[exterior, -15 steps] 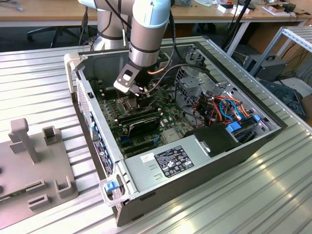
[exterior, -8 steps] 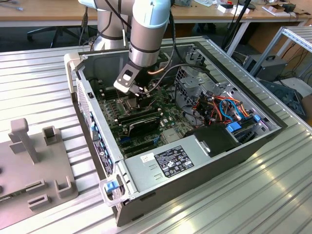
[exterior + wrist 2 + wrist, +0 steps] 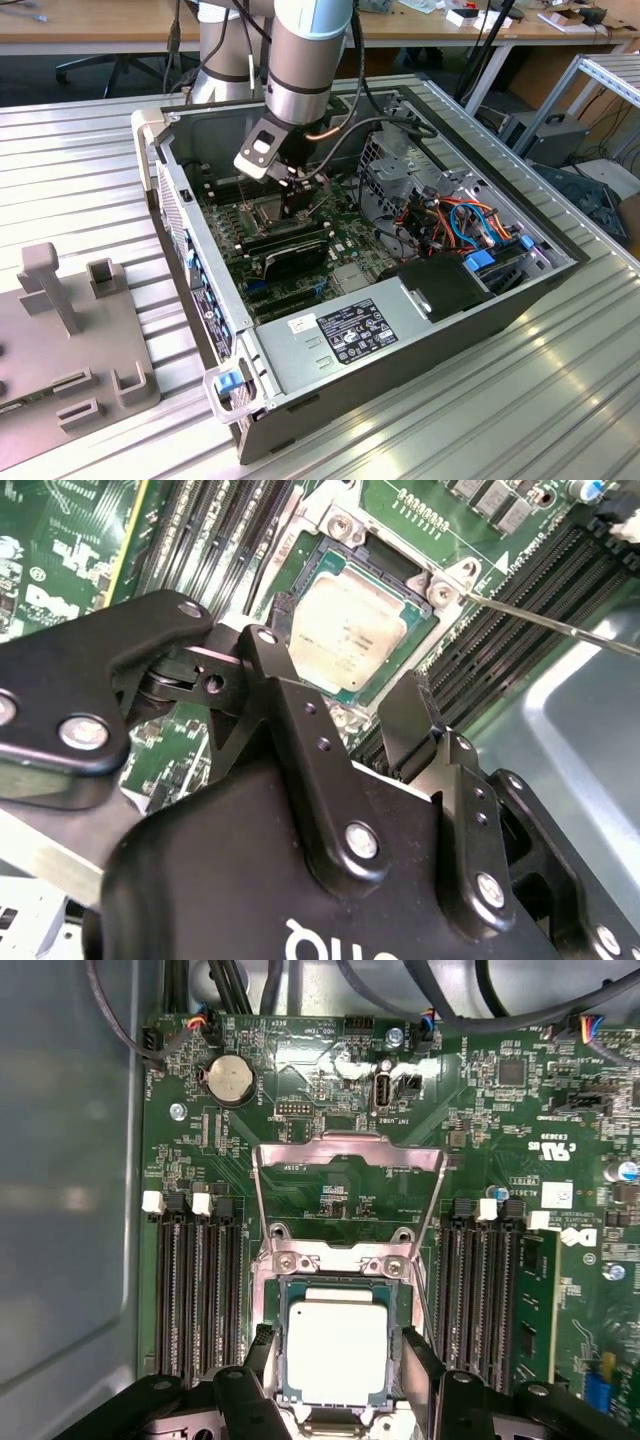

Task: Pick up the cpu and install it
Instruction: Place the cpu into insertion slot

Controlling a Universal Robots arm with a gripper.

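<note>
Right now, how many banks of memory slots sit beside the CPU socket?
2. One memory slot bank flanks one side of the cpu; the other bank flanks the opposite side. More could lie outside the frame.

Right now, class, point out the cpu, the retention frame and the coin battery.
cpu (image 3: 337, 1352): first wrist view, middle of its silver top.
retention frame (image 3: 345, 1145): first wrist view, crossbar of the open frame.
coin battery (image 3: 229, 1079): first wrist view, centre of its round face.

Arm (image 3: 300, 75): silver-grey tube, pale blue joint cover. Gripper (image 3: 335, 670): matte black, silver screw heads (image 3: 361, 840), white lettering (image 3: 320, 942).
</note>
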